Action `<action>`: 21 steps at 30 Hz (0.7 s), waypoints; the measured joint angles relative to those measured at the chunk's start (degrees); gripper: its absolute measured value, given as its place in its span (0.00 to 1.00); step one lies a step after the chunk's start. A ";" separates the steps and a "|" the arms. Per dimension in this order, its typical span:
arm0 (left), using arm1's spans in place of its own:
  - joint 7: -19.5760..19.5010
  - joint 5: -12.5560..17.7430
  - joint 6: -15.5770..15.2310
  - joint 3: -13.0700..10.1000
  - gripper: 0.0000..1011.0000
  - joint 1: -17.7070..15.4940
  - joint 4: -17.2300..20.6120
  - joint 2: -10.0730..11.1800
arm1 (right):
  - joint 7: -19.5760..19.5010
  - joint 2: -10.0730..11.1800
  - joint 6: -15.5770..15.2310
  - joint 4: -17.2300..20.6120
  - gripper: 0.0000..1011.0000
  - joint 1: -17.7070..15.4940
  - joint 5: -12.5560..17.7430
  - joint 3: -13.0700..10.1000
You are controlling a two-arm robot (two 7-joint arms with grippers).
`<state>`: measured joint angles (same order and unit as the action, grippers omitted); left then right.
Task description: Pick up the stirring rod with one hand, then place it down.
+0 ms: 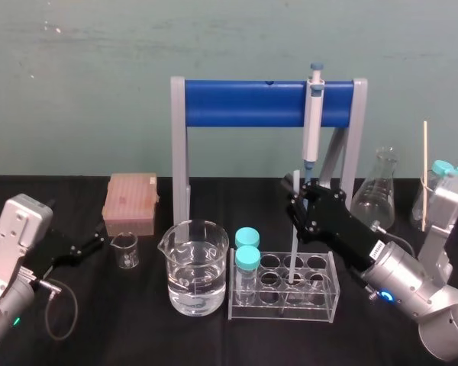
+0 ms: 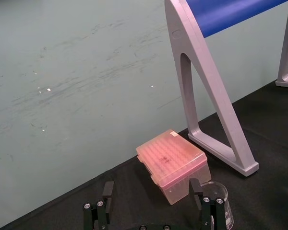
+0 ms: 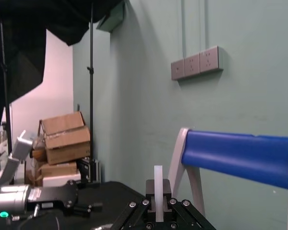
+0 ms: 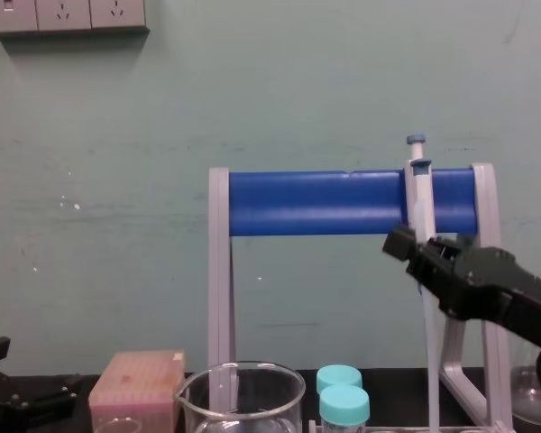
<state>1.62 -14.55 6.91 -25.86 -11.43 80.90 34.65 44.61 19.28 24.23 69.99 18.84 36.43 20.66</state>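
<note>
Right tool [image 1: 299, 191] clenched on upright stirring rod [image 1: 292, 252]; left tool [image 2: 151, 188] parted, parked

left tool [image 1: 99, 242] black | right tool [image 1: 296, 200] black, angular | arms [image 1: 408, 286] silver-grey | green LED [image 1: 15, 321]

The stirring rod [image 1: 292, 248], thin, straight and translucent white, stands almost upright. The black right gripper [image 1: 299, 197] clamps it near its top between its fingers, and its lower end sits inside a well of the clear tube rack [image 1: 330, 299].

The stirring rod [image 1: 292, 248] is translucent white, the right end effector [image 1: 301, 200] black, the stand bar [image 1: 244, 104] blue.
</note>
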 joint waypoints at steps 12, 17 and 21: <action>0.00 0.00 0.00 0.00 0.99 0.00 0.00 0.00 | -1.35 -0.96 -0.93 -2.95 0.07 0.29 -2.37 0.89; 0.00 0.00 0.00 0.00 0.99 0.00 0.00 0.00 | -2.09 -1.24 -1.60 -3.54 0.07 0.06 -2.98 0.99; 0.00 0.00 0.00 0.00 0.99 0.00 0.00 0.00 | -2.63 -1.37 -1.97 -3.84 0.07 -0.13 -3.39 0.97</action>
<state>1.62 -14.55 6.91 -25.86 -11.43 80.90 34.65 41.98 17.91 22.26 66.14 18.71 33.04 21.63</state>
